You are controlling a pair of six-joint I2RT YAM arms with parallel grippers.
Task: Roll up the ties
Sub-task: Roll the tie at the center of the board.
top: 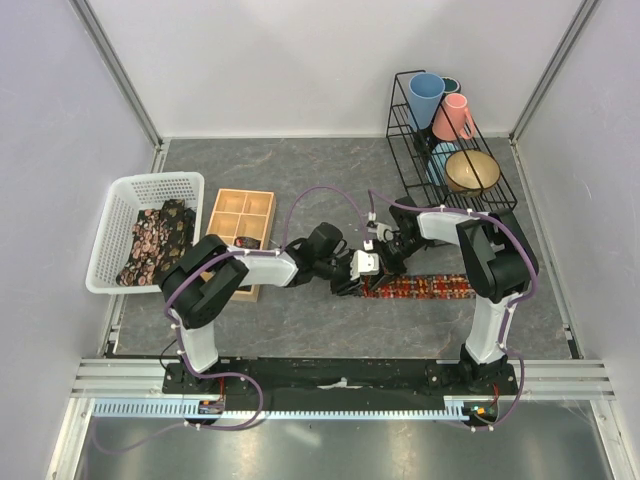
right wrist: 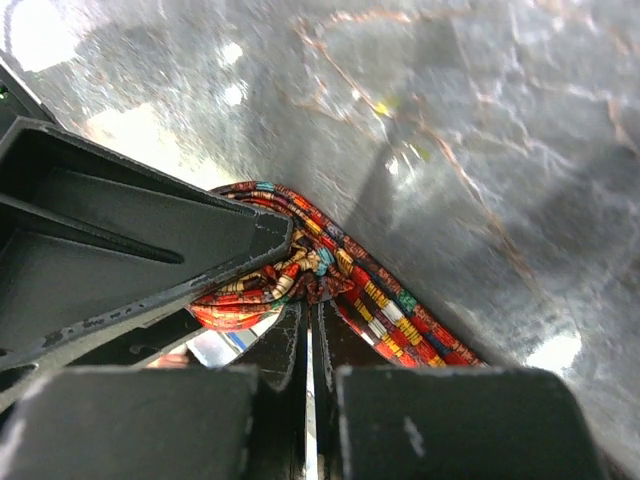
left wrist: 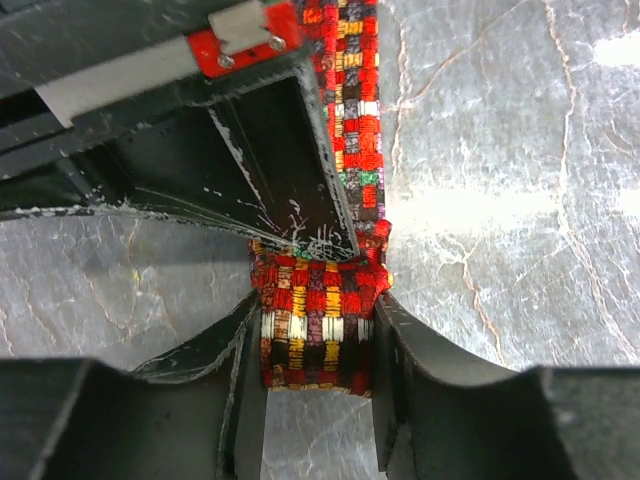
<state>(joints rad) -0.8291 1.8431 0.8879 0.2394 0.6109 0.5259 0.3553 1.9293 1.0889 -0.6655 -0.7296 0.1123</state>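
Grey stone-patterned table [top: 300, 170], with a black wire rack [top: 400, 110] of cups at far right, a white basket [top: 120, 195] at far left holding folded floral ties [top: 155, 240], and a wooden tray [top: 240, 215] beside it. One red-orange checked tie [top: 440, 288] lies flat at centre, its left end partly rolled. Left gripper [left wrist: 315, 335]: half-closed, fingers pressing both edges of the roll. Right gripper [right wrist: 310, 300]: jaws closed together, tips in the roll's folds; fabric caught between them cannot be told.
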